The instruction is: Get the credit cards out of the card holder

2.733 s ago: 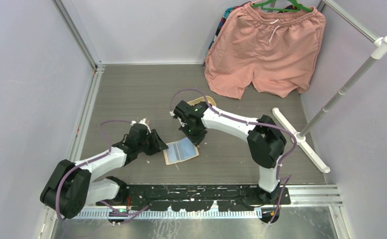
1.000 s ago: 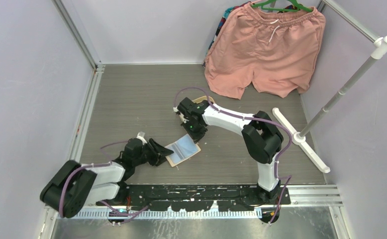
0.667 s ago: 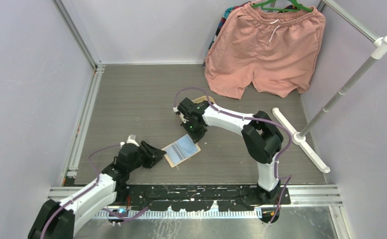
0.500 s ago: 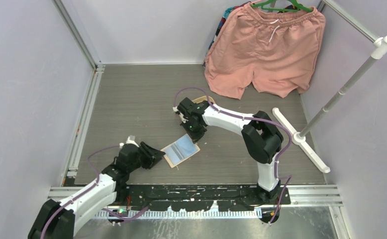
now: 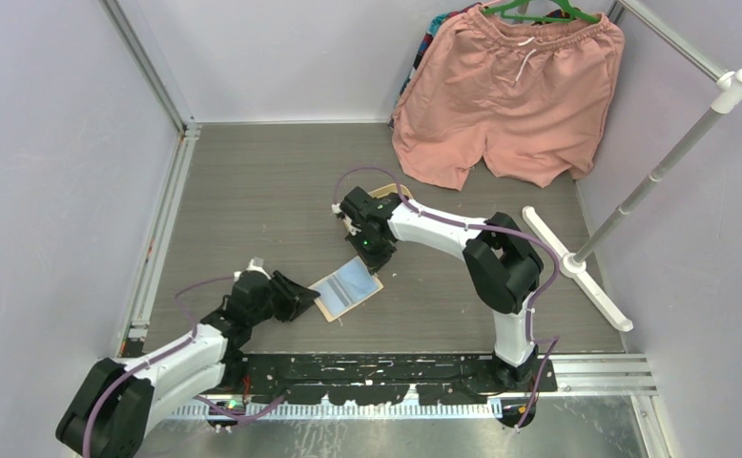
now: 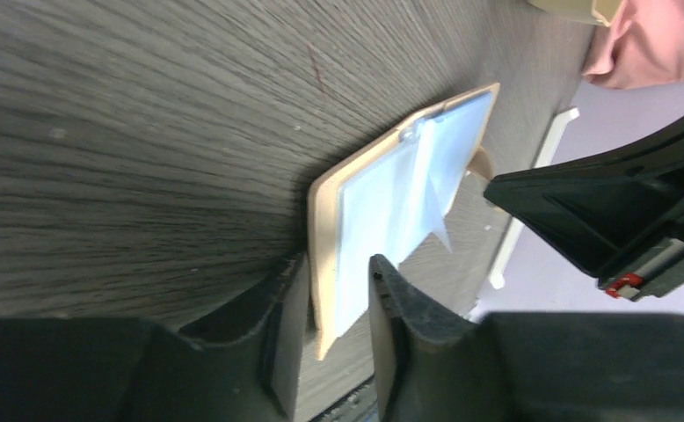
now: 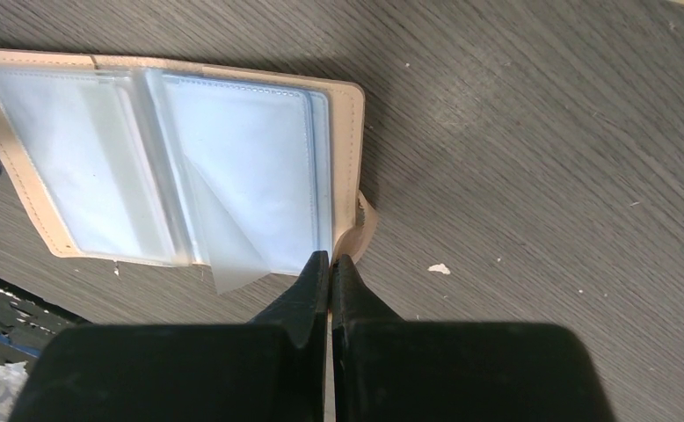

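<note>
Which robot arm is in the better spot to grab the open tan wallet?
Left, probably. The left end effector is open with the edge of the beige-tan leather-like card holder between its fingers, ready to pinch. The right end effector is shut, tips at the snap-tab edge.

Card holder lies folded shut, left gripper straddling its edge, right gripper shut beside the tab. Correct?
No: the card holder lies open, pockets facing up, as the right wrist view shows. The left gripper does straddle its edge, and the right gripper is shut beside the tab.
</note>
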Action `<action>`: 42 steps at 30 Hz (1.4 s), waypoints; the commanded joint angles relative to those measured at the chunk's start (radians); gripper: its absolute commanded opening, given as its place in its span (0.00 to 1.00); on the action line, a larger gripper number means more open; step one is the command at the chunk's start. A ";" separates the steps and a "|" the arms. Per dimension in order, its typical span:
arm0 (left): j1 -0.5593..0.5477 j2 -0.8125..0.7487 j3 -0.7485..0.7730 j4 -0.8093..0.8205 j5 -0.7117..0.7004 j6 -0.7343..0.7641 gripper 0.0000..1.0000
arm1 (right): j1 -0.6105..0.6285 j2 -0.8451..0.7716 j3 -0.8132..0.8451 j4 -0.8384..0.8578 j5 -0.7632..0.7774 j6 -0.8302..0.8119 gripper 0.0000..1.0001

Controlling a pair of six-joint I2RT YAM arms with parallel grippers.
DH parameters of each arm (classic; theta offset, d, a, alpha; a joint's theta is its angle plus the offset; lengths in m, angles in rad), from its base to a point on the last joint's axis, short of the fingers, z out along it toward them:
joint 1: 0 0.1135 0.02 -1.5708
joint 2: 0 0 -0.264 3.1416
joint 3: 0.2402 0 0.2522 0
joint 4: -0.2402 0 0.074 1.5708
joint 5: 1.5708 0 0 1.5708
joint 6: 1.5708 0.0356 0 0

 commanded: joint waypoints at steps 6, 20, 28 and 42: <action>-0.005 -0.168 -0.004 -0.199 -0.103 0.003 0.23 | -0.004 0.005 -0.005 0.034 -0.010 0.007 0.01; -0.006 0.127 0.020 0.035 -0.047 0.014 0.22 | -0.009 0.009 -0.005 0.033 -0.015 0.004 0.01; -0.005 0.047 0.019 -0.049 -0.083 0.018 0.12 | -0.009 0.015 -0.007 0.033 -0.024 0.004 0.01; -0.007 0.167 0.041 0.073 -0.103 0.044 0.18 | -0.009 0.006 -0.021 0.058 -0.052 0.024 0.01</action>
